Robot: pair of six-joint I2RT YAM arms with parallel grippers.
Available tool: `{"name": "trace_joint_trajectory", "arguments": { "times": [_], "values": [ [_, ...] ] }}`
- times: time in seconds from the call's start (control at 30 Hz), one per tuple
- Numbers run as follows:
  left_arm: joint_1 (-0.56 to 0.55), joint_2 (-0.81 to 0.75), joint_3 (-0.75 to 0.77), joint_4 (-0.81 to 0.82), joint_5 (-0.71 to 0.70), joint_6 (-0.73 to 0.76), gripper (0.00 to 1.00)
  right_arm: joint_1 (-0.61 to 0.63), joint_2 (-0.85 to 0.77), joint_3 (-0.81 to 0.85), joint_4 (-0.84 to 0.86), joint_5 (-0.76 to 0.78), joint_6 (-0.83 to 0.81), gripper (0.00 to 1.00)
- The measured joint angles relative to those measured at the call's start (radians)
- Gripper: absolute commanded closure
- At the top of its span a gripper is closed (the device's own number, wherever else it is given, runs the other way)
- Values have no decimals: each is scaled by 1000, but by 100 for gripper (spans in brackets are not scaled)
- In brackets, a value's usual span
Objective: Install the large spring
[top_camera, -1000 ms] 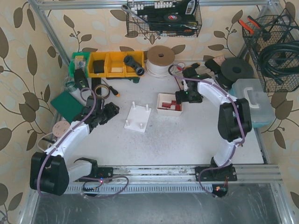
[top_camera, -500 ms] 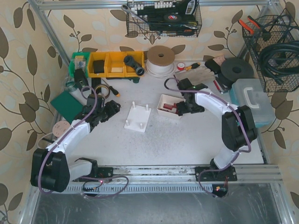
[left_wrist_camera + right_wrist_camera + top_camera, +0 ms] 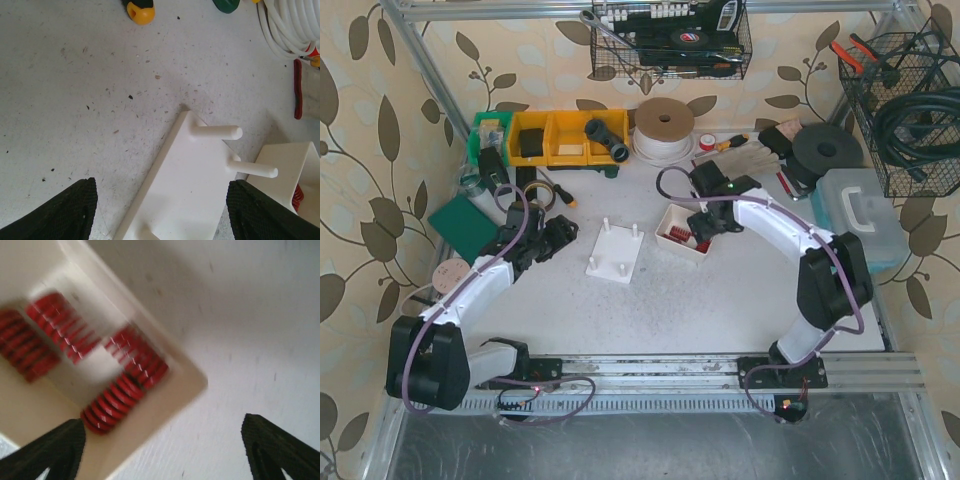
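Speckled grey tabletop (image 3: 250,315) bears a shallow white plastic tray (image 3: 192,385); above it the right gripper (image 3: 162,422) gapes empty, left gripper (image 3: 161,185) likewise. Its red coil springs (image 3: 122,397) look stiff, light: pinch mid-coil.

No lettering is legible anywhere (marks on the packages (image 3: 685,30) in the far wire basket (image 3: 620,68) are too small).

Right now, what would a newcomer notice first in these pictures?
The red springs stand out, lying in a white tray mid-table beneath the open right end effector. Left of it sits a white board with four bare pegs. Yellow bins line the back left.
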Motion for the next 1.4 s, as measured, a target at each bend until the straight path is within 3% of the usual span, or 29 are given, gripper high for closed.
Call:
{"name": "trace_joint_trajectory", "arguments": {
  "times": [0.17,0.37,0.83,1.13,1.4],
  "values": [
    [0,11,0,0,0,0,27,-39,128,150,59,-60,-139,26],
    [0,31,1,0,5,8,27,-84,237,186,83,-149,-230,31],
    [0,48,1,0,7,15,29,-79,263,200,125,-187,-248,98],
    [0,63,6,0,13,17,28,-75,200,112,167,-145,-159,100],
    [1,185,79,-5,136,40,33,-74,39,-41,139,-69,19,100]
  ]
}}
